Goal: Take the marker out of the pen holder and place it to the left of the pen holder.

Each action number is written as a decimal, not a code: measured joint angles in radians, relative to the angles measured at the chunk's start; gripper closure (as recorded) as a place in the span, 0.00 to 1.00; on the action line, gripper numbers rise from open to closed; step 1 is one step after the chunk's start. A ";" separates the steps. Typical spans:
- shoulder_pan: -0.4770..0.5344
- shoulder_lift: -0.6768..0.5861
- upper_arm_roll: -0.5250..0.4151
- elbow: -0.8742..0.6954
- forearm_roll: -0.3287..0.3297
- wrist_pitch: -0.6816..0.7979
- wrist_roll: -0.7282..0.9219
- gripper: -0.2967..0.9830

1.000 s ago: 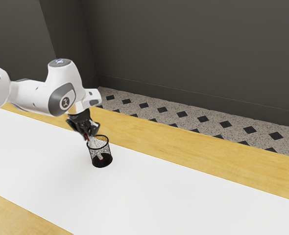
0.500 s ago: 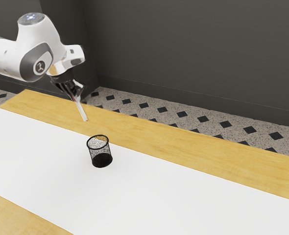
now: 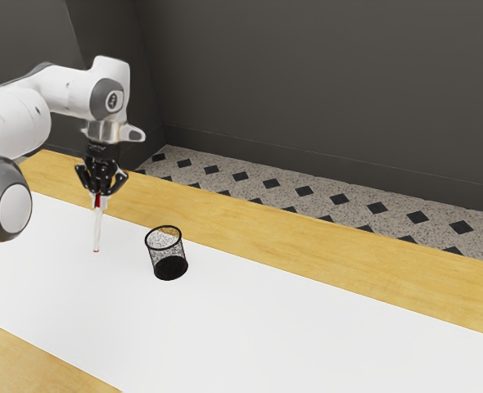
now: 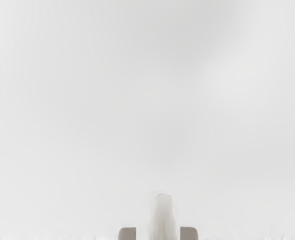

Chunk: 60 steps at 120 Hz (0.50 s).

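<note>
In the exterior view my gripper points down over the white part of the table, shut on the marker. The pale marker hangs almost upright from the fingertips, its reddish lower tip low over the white surface; whether it touches is unclear. The black mesh pen holder stands upright toward the exterior view's right, apart from the marker. In the wrist view the marker shows as a pale blurred shape between the two fingertips of my gripper.
A white runner covers the middle of the wooden table. Beyond the table's far edge lie a patterned floor and a dark wall.
The marker was first inside the pen holder, then held high above the table. My hand has since swung upright and lowered it beside the holder, toward the exterior view's left.
</note>
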 joint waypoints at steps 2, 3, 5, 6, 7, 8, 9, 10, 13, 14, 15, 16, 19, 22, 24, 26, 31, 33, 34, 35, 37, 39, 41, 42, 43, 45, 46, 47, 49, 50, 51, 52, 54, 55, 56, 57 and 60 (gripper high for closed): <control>0.001 0.013 -0.002 0.016 0.000 -0.012 0.003 0.85; 0.001 0.019 -0.003 0.024 -0.001 -0.017 0.004 0.85; 0.002 0.029 -0.005 0.036 -0.001 -0.027 0.007 0.85; 0.002 0.034 -0.006 0.040 -0.001 -0.032 0.008 0.85; 0.002 0.038 -0.006 0.045 -0.001 -0.036 0.009 0.84; 0.002 0.042 -0.007 0.048 -0.001 -0.041 0.011 0.84; 0.003 0.045 -0.007 0.051 -0.002 -0.045 0.012 0.84; 0.003 0.048 -0.008 0.054 -0.002 -0.048 0.013 0.84; 0.003 0.056 -0.012 0.060 -0.004 -0.058 0.017 0.82; 0.004 0.058 -0.013 0.061 -0.005 -0.061 0.018 0.81; 0.005 0.060 -0.014 0.062 -0.008 -0.063 0.019 0.79; 0.005 0.062 -0.015 0.062 -0.010 -0.065 0.020 0.78; 0.008 0.065 -0.017 0.063 -0.019 -0.070 0.024 0.73; 0.009 0.066 -0.018 0.064 -0.026 -0.075 0.027 0.69; 0.009 0.067 -0.018 0.063 -0.031 -0.077 0.028 0.66; 0.010 0.066 -0.018 0.061 -0.034 -0.080 0.030 0.63; 0.012 0.064 -0.017 0.058 -0.042 -0.085 0.035 0.56; 0.012 0.062 -0.016 0.056 -0.045 -0.087 0.037 0.54; 0.013 0.060 -0.016 0.056 -0.046 -0.088 0.038 0.52; 0.013 0.058 -0.015 0.055 -0.047 -0.089 0.038 0.51; 0.013 0.046 -0.015 0.050 -0.048 -0.091 0.040 0.49; 0.012 0.014 -0.014 0.034 -0.049 -0.092 0.042 0.47; 0.008 -0.037 -0.012 0.004 -0.050 -0.089 0.043 0.45; 0.004 -0.066 -0.010 -0.013 -0.050 -0.086 0.044 0.45; -0.001 -0.103 -0.007 -0.040 -0.050 -0.080 0.045 0.44; -0.012 -0.177 -0.003 -0.097 -0.051 -0.062 0.046 0.42; -0.017 -0.214 -0.001 -0.126 -0.051 -0.052 0.047 0.41; -0.024 -0.255 0.000 -0.159 -0.052 -0.039 0.048 0.41; -0.039 -0.330 0.003 -0.214 -0.053 -0.017 0.049 0.39; -0.049 -0.365 0.003 -0.238 -0.053 -0.006 0.050 0.39; -0.060 -0.399 0.004 -0.258 -0.054 0.004 0.050 0.38; -0.070 -0.429 0.005 -0.274 -0.054 0.013 0.051 0.38; -0.093 -0.491 0.006 -0.301 -0.053 0.030 0.052 0.36; -0.104 -0.518 0.006 -0.311 -0.053 0.038 0.052 0.36; -0.114 -0.541 0.006 -0.320 -0.052 0.046 0.052 0.35; -0.124 -0.564 0.006 -0.328 -0.051 0.053 0.053 0.35; -0.154 -0.619 0.006 -0.345 -0.046 0.071 0.054 0.34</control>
